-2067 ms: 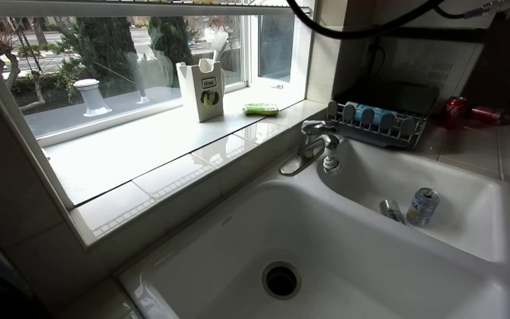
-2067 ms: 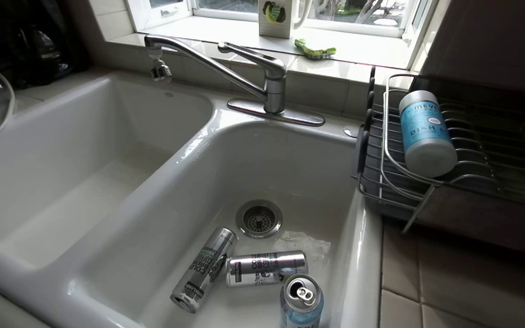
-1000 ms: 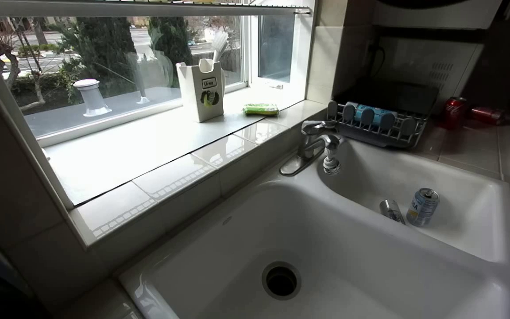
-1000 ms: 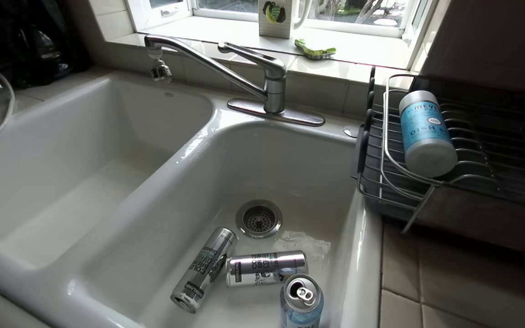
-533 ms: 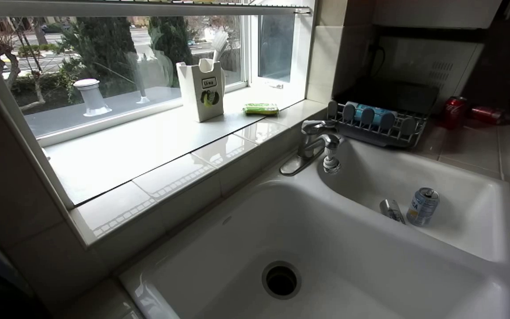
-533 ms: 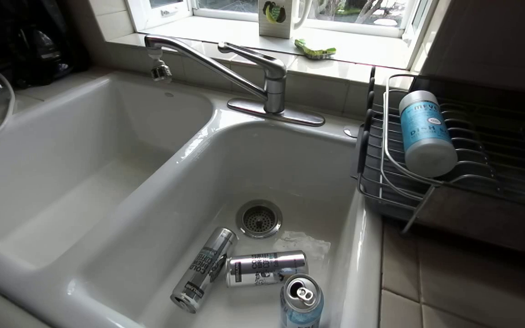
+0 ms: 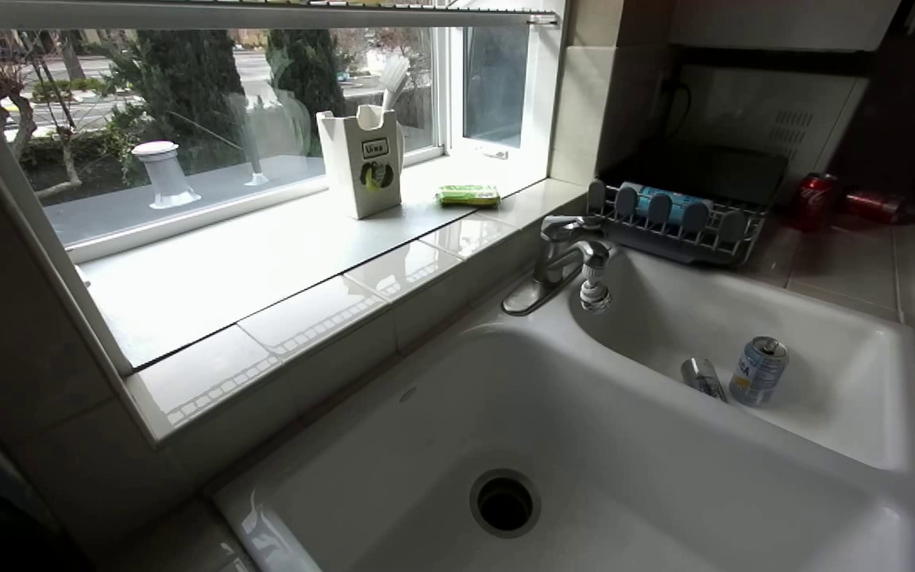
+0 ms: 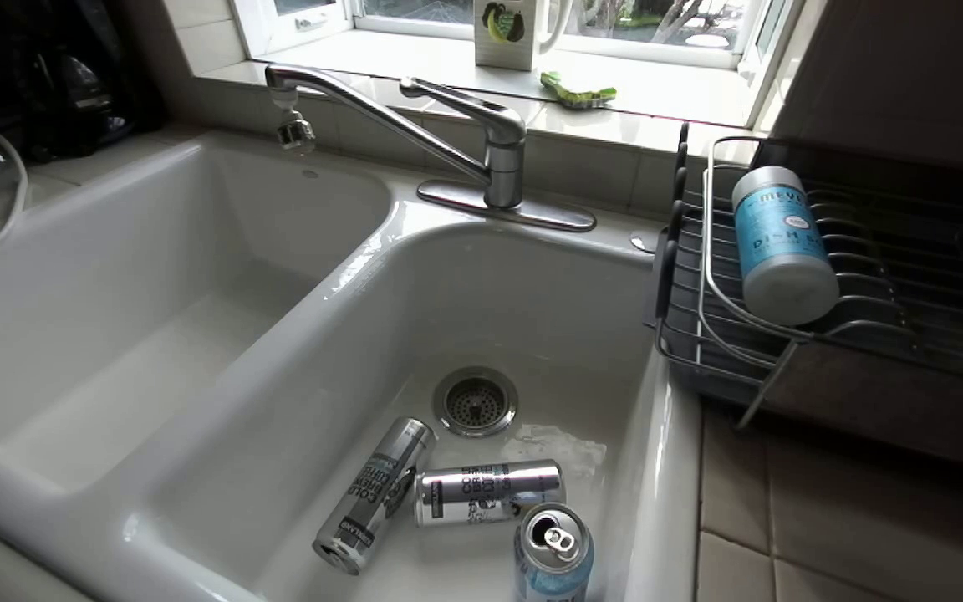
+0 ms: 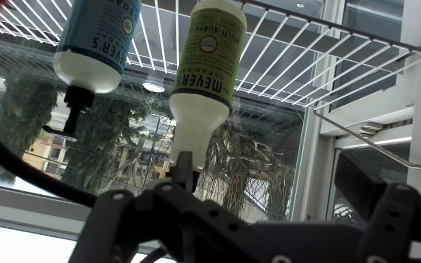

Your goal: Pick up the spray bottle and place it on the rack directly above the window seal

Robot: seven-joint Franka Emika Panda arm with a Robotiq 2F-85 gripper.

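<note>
Black cable (image 9: pixel 13 162) just gone from an exterior view, claw (image 9: pixel 263 162) gaping wide! Spray bottle (image 9: pixel 208 58) seems set on the rack (image 9: pixel 330 27): release looks made.

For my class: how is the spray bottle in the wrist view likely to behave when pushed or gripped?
The spray bottle would probably tip if pushed high, being tall and slim. Its smooth, rounded sides may slip in a loose grip. With no dents showing, it is likely fairly stiff plastic; its weight I can't tell.
</note>
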